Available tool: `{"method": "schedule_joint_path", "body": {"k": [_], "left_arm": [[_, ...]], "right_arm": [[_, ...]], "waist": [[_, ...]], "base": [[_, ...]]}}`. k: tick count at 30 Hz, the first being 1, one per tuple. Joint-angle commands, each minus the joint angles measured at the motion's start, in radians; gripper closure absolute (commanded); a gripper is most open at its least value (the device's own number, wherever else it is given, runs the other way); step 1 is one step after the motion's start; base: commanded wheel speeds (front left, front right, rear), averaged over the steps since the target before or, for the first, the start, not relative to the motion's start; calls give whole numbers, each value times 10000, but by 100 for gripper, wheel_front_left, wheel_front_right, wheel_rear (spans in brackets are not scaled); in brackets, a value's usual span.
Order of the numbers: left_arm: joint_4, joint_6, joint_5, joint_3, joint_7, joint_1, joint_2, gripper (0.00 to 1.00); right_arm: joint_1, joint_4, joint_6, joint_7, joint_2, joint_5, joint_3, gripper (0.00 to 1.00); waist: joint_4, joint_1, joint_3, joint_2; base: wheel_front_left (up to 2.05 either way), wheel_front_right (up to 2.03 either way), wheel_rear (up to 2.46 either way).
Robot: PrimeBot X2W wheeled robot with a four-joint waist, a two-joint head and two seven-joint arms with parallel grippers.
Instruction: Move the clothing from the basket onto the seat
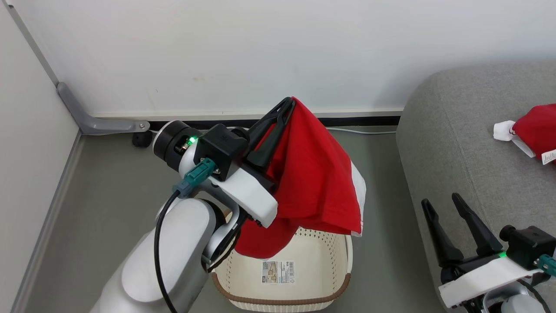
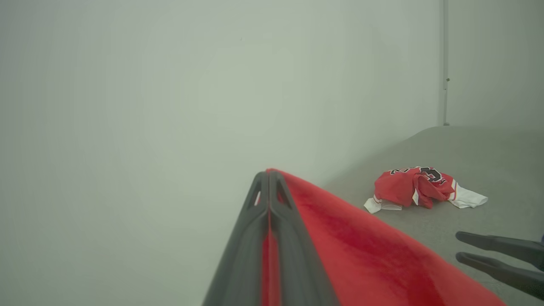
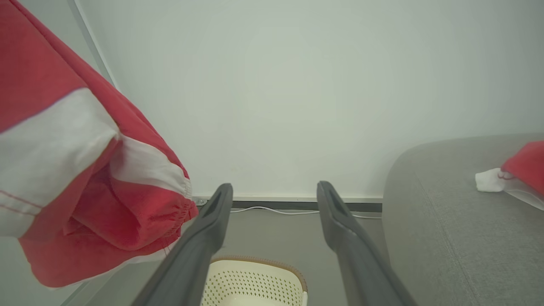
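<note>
red clothes: 2 (hanging one (image 1: 312, 174), lying one (image 1: 536, 128)) | basket (image 1: 317, 256): 1 | sofa (image 1: 469, 143): 1 | sticker (image 1: 278, 272): 1 | white wire (image 1: 360, 131): 1 | grippers: 2 (left gripper (image 1: 287, 103), right gripper (image 1: 441, 200))

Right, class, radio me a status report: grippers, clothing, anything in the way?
Left gripper shut on red garment, held above basket. Right gripper open, empty, beside sofa. Jersey lies on sofa. Nothing seen blocking.

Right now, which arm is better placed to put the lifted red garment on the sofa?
Left: the left pincer is shut on the red garment above the basket; the right pincer is open and empty.
</note>
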Motion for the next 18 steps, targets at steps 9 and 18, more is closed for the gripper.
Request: {"method": "schedule_joint_path", "body": {"k": [9,18], "left_arm": [[-238,155,108,306,-42,-817,98,100],[-56,263,160,103,-166,-890,-86,100]], "right_arm": [[-764,-2208,29,-59,-240,438,523,0],[-1834,-4393,29,-59,-901,797,2044,0]], "waist": [[-34,1,177,-1],[-64,1,357,-1]], "base": [[0,0,0],[0,0,0]]}}
